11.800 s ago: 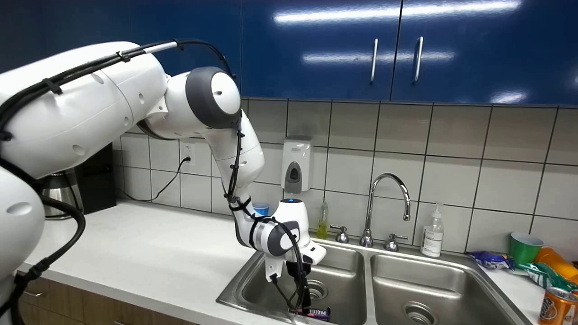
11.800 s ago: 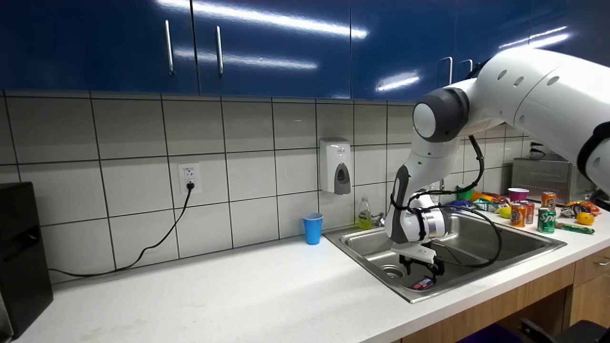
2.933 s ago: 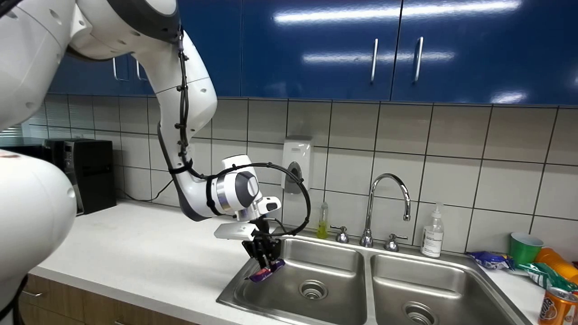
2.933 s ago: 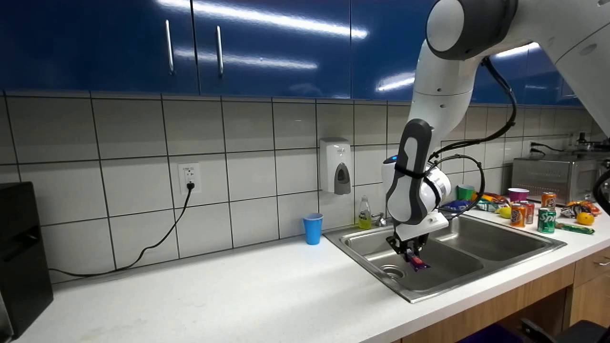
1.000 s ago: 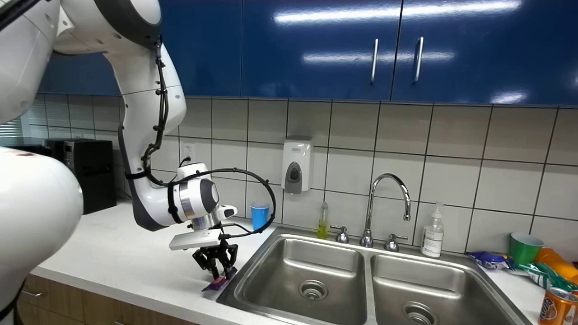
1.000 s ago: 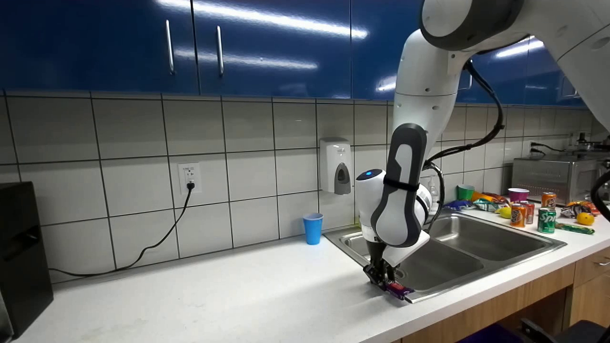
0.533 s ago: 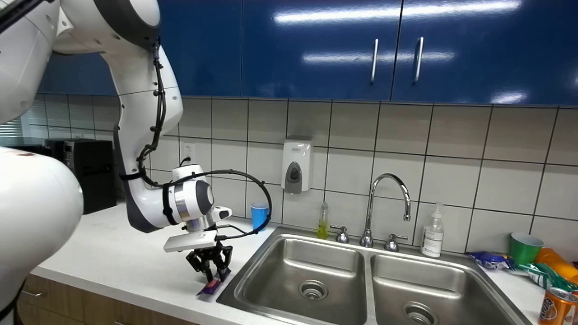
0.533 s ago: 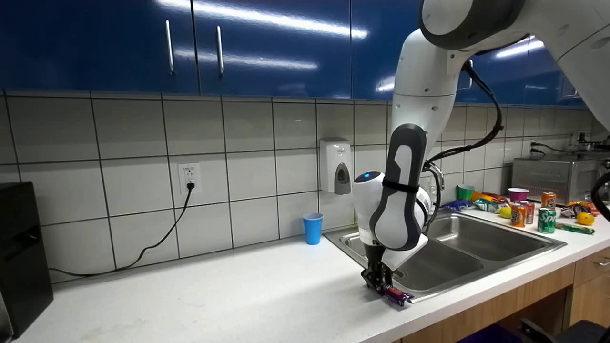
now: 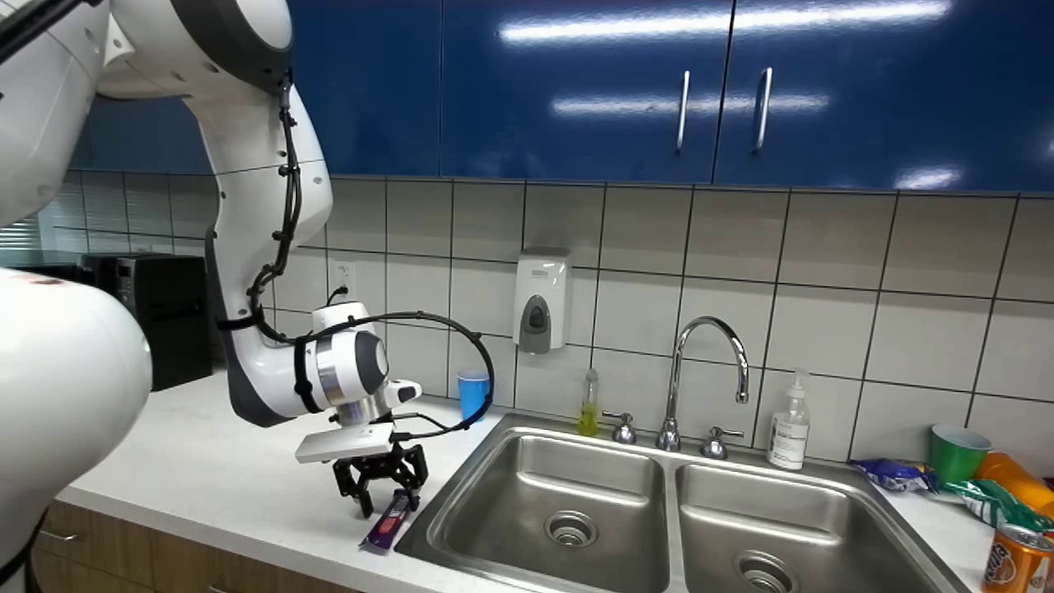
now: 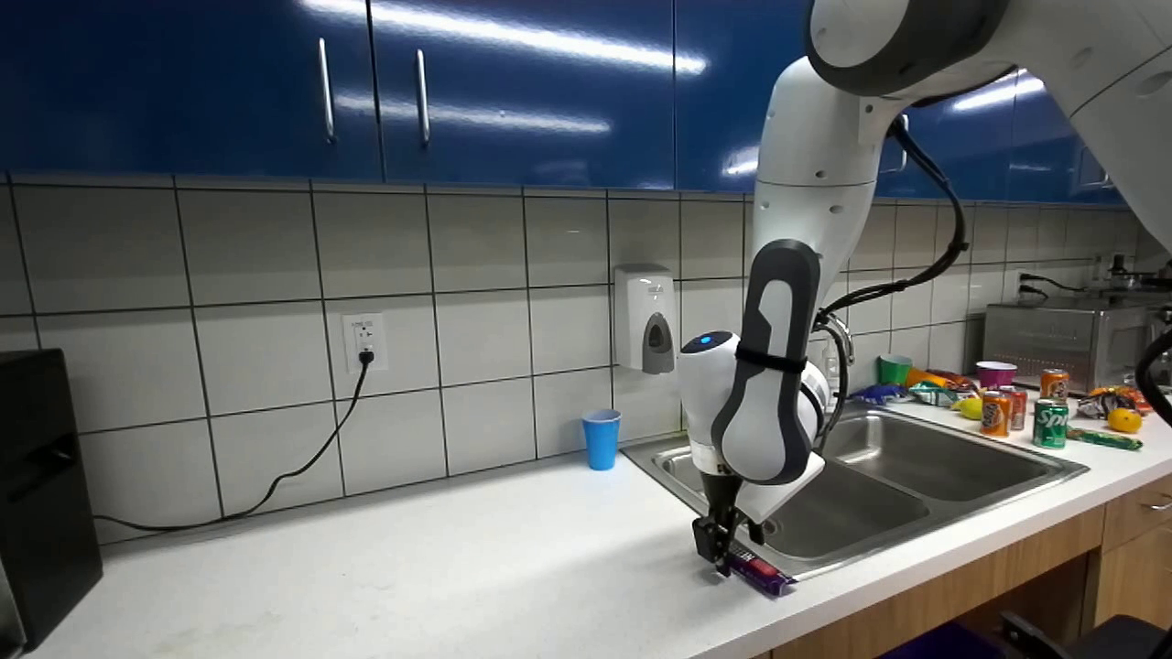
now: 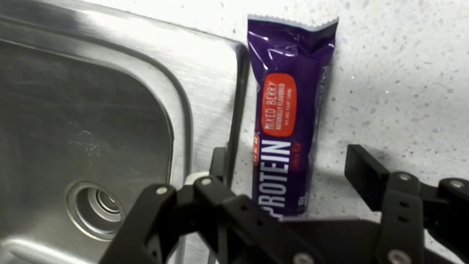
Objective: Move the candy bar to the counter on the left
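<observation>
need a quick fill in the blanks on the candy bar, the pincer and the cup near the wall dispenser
The candy bar lies on the counter; its largest word reads ____.
Its flavour is mixed ____.
The pincer stands wide ____.
The cup nearest the wall dispenser is coloured ____.
Missing words: PROTEIN; berry; open; blue.

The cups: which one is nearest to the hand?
The blue cup, on the same side of the sink as the hand; the green cup and others are across the sink.
</observation>
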Motion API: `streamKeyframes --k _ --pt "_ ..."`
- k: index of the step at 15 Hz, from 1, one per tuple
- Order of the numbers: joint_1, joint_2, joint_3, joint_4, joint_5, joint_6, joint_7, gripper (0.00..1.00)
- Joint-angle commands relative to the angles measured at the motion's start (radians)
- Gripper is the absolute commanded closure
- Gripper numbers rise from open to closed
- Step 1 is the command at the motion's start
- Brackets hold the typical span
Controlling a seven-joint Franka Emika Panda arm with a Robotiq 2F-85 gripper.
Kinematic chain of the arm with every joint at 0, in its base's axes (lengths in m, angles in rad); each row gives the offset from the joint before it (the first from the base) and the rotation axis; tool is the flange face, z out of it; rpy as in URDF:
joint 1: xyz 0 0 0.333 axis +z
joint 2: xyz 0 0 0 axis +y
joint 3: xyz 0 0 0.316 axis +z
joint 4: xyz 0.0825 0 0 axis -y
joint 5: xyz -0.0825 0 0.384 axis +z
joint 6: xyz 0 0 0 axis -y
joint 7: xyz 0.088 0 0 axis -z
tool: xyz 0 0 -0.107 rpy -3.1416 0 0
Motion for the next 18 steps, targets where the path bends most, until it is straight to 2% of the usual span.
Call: streamKeyframes --k 1,9,14,18 --pt "-0.020 -0.032 0.007 -0.012 0.010 -0.010 -0.012 0.00" --pt "-0.041 -0.082 -0.005 -0.014 0.067 -0.027 0.019 0.00" --pt "-0.102 -0.109 0.019 0.000 0.176 -0.049 0.038 0.00" --pt "-0.121 -0.121 0.009 0.013 0.231 -0.041 0.088 0.00"
